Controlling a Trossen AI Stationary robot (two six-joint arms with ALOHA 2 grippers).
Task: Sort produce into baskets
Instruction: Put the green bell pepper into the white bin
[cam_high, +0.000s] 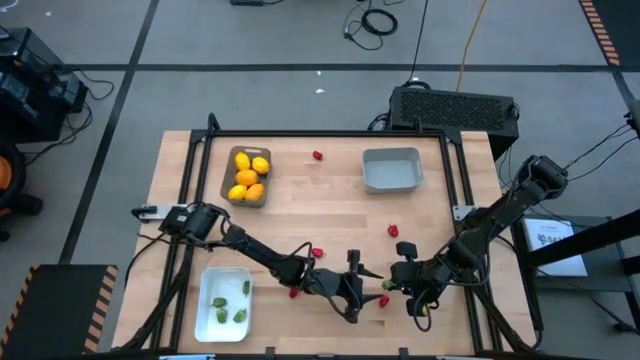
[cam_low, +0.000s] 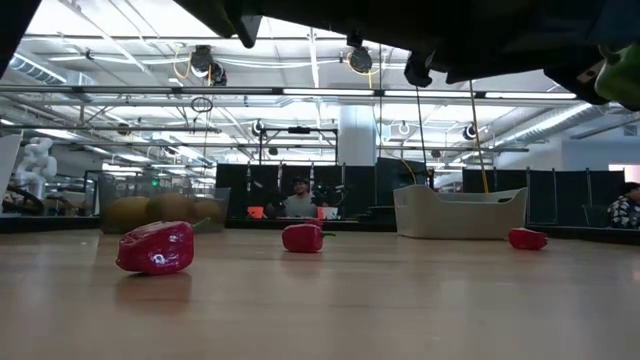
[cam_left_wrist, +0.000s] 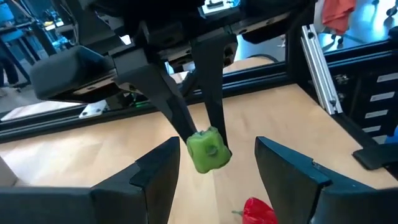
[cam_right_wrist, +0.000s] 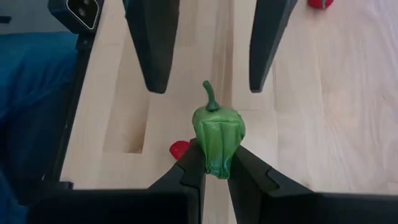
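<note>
Right pincer (cam_right_wrist: 214, 168) grips green pepper (cam_right_wrist: 217, 137); left pincer (cam_left_wrist: 214, 168) open beside it

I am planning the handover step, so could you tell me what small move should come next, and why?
Probably the left gripper should ease forward and close on the green pepper. The right gripper pinches that pepper above the table, and the left fingers stand open on either side of it.

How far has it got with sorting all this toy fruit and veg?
Partly done. The brown basket holds yellow and orange fruits, and the white basket has some green pieces. The right gripper is pinching a green pepper, with the left gripper's open fingers facing it, perhaps a hand-over. Red pieces lie scattered on the table, and the grey basket looks empty.
</note>
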